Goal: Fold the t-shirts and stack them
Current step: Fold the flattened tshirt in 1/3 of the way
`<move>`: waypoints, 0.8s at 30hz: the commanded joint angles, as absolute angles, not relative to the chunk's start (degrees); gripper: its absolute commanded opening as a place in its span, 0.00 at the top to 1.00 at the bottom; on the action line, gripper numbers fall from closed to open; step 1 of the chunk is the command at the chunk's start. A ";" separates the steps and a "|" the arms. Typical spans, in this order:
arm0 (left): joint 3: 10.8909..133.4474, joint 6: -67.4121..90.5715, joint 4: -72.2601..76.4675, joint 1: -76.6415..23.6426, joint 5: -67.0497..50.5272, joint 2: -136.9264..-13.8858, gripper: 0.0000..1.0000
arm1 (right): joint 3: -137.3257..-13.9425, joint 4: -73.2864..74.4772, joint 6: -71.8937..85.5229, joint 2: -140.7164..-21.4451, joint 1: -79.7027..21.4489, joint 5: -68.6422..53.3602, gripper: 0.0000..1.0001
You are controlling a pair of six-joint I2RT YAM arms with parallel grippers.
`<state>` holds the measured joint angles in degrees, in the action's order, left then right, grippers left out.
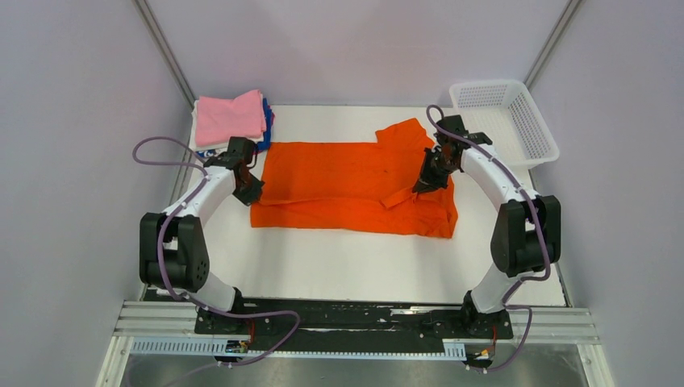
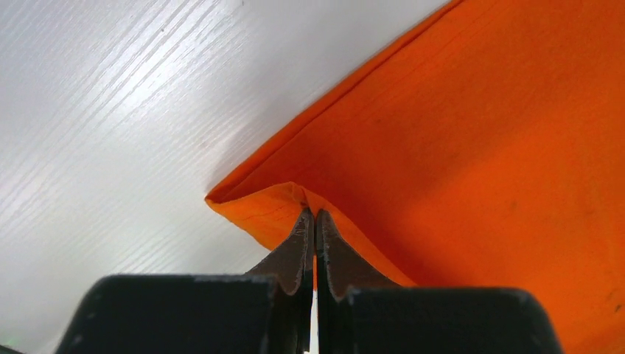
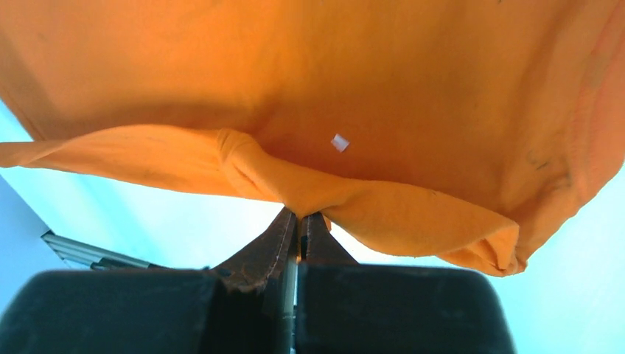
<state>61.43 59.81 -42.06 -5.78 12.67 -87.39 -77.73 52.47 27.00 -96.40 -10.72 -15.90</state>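
The orange t-shirt [image 1: 355, 185] lies spread on the white table, its near part folded over. My left gripper [image 1: 252, 192] is shut on the shirt's left edge; in the left wrist view the fingertips [image 2: 315, 214] pinch a folded corner of orange cloth [image 2: 472, 147]. My right gripper [image 1: 423, 184] is shut on a fold of the shirt near its right side; in the right wrist view it [image 3: 298, 215] holds the lifted orange cloth [image 3: 309, 88]. A folded stack with a pink t-shirt [image 1: 230, 117] on top, white and blue ones [image 1: 266, 129] beneath, sits at the far left.
A white plastic mesh basket [image 1: 504, 117] stands at the far right corner. Grey walls enclose the table [image 1: 347, 266] on both sides and behind. A metal rail runs along the near edge.
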 commanded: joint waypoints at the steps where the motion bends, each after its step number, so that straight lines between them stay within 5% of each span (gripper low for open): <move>1: 64.38 57.94 -38.62 -4.98 15.01 -89.81 1.00 | -82.38 49.16 22.86 -99.73 -9.86 -11.81 1.00; 5: 66.00 57.34 -36.36 -4.87 13.96 -94.19 1.00 | -85.38 45.44 22.57 -104.33 -8.97 -9.38 0.99; 7: 67.12 57.39 -34.86 -4.73 14.20 -96.82 0.90 | -87.74 42.99 22.65 -107.32 -8.64 -8.04 0.95; 10: 71.50 56.99 -34.68 -4.37 14.91 -100.41 0.44 | -94.34 40.78 22.50 -112.67 -8.11 -6.46 0.84; 11: 72.57 56.62 -34.78 -4.37 14.97 -100.79 0.18 | -97.18 40.78 22.51 -114.08 -7.99 -6.11 0.77; 13: 75.51 55.32 -35.70 -4.39 13.89 -100.99 0.02 | -100.60 40.71 22.54 -115.18 -7.93 -6.12 0.56; 15: 76.92 53.75 -36.41 -4.41 12.32 -100.06 0.00 | -99.60 39.82 23.15 -113.16 -7.98 -6.65 0.35; 17: 76.22 52.50 -36.60 -4.55 9.94 -98.47 0.00 | -94.22 37.74 23.62 -109.21 -8.00 -7.97 0.03; 24: 68.64 48.70 -34.86 -8.57 2.19 -93.66 0.00 | -72.22 31.23 22.06 -97.29 -11.45 -15.83 0.00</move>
